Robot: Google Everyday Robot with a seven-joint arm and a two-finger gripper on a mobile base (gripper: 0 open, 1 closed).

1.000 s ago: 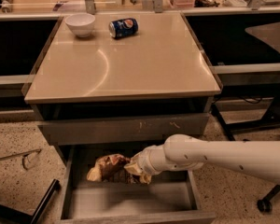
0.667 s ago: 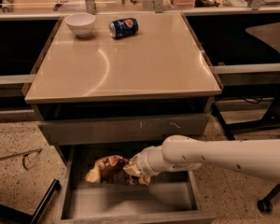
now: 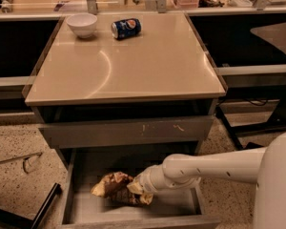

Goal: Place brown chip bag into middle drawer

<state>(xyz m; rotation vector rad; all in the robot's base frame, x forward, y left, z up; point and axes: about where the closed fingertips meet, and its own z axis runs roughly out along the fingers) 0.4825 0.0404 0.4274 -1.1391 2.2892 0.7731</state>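
Gripper [image 3: 140,187] had lowered the brown chip bag [image 3: 115,185] to the middle drawer [image 3: 174,210] floor; you couldn't tell whether jaws held; release looked next.

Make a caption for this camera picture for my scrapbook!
Robot's gripper at the brown chip bag inside the open middle drawer, below a table with a bowl and soda can.

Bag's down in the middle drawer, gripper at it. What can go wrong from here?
1. The gripper sits against the crumpled brown chip bag, low in the middle drawer; the foil may snag and come out with the arm on retreat.
2. The arm reaches in just beneath the scratched drawer front; lifting straight up could strike it.
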